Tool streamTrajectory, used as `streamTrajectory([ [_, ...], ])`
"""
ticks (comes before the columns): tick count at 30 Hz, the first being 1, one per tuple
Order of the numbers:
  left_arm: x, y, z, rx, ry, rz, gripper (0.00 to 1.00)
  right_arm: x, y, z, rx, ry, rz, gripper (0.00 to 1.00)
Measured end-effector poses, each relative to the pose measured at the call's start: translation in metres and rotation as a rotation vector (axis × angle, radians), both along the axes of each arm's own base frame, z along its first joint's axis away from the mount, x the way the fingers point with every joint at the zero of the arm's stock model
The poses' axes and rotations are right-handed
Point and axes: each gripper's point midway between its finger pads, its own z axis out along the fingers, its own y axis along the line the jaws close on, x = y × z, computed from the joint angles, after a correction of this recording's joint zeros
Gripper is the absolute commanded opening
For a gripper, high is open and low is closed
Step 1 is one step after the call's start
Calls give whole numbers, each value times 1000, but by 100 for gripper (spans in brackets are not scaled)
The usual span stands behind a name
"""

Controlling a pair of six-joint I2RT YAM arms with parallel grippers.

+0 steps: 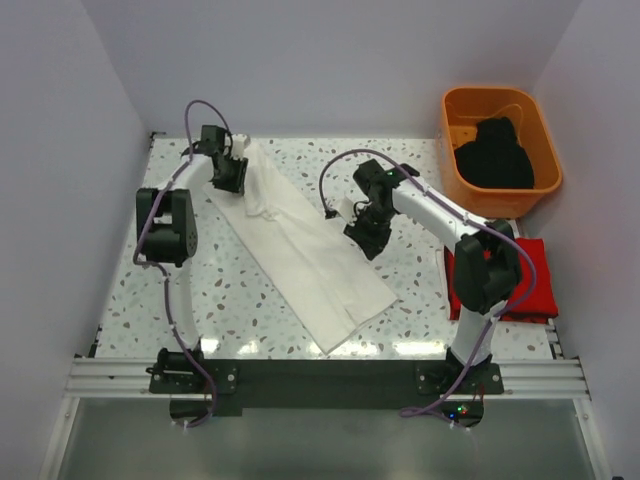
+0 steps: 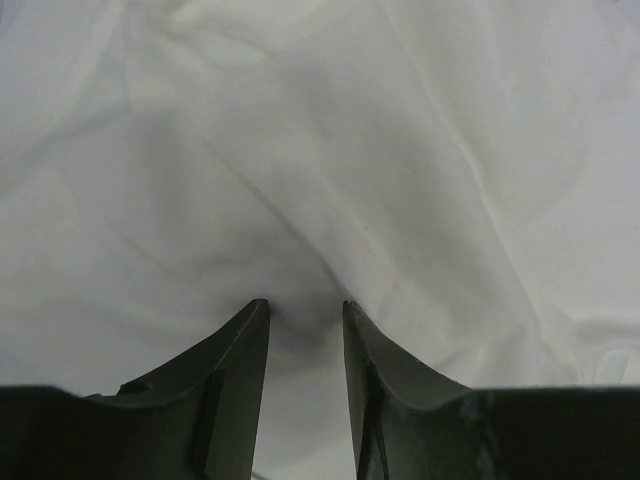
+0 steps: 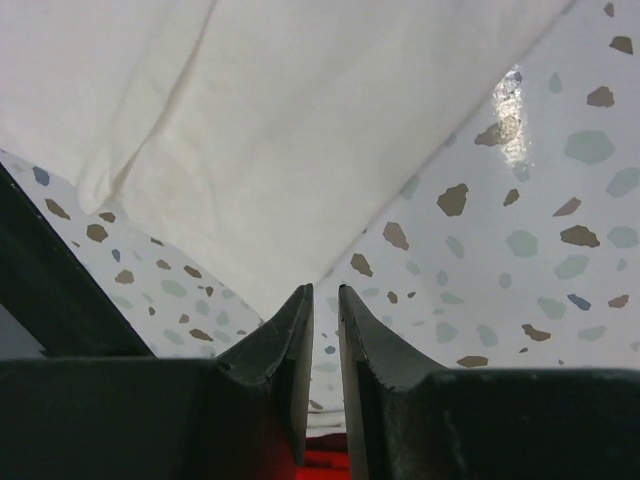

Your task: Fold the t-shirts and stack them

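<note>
Folding the white t-shirt (image 1: pixel 310 265) is the step in hand, as I judge it. It lies as a long diagonal band on the surface (image 1: pixel 240 310), well apart from the orange tub (image 1: pixel 492 91), on the left arm's side of it.

The left tool (image 1: pixel 230 172) is at the end of the band far from the arm bases. In its wrist view the 2 fingers (image 2: pixel 235 350) stand apart over the white cloth, and the creases run into the gap. The right tool (image 1: pixel 366 238) is at the edge of the band that faces the tub. Its fingers (image 3: pixel 285 340) are almost pressed together, and a corner of white cloth lies flat on the surface below them.

The black t-shirt (image 1: pixel 495 155) is bunched inside the tub. The red t-shirt (image 1: pixel 530 285) lies as a flat rectangle just on the near side of the tub, partly behind the right arm, so probably 1 of 3 is done.

To fold well, both tools should grip the cloth and rise only until it clears the surface, then travel at the same speed so the span between them stays taut. The held edge should land square on the opposite edge, and the tools should let go only when it rests flat. If the right tool takes only a small corner, a quick pull could make the thin cotton slip out.
</note>
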Motion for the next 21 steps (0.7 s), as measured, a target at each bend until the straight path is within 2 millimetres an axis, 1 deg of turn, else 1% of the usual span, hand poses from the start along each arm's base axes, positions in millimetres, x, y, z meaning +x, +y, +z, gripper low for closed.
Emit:
streamTrajectory([
  [2,15,-9,1,14,-25,-17,39,3,-8,-4,-10,5,-14,20],
  [4,26,-22,-4,33,-31,-49,38,0,-14,-9,-26,14,-4,20],
  [5,33,-29,-3,34,-46,-63,38,-2,-16,-13,-33,19,5,20],
  [8,55,-59,-3,44,-93,-133,39,-13,-21,-24,-56,50,34,19],
  [11,75,-98,-1,43,-154,-216,39,-20,-23,-31,-65,67,59,17],
  [13,83,-123,0,30,-192,-264,45,-22,-19,-32,-62,65,77,15],
  [16,85,-149,2,-7,-233,-309,56,-28,-5,-38,-52,54,124,11],
  [18,86,-155,3,-43,-260,-310,63,-37,2,-47,-61,66,162,10],
  [19,85,-154,5,-56,-266,-303,63,-44,6,-55,-72,81,186,8],
  [21,82,-144,12,-96,-262,-269,64,-59,11,-71,-102,123,227,8],
])
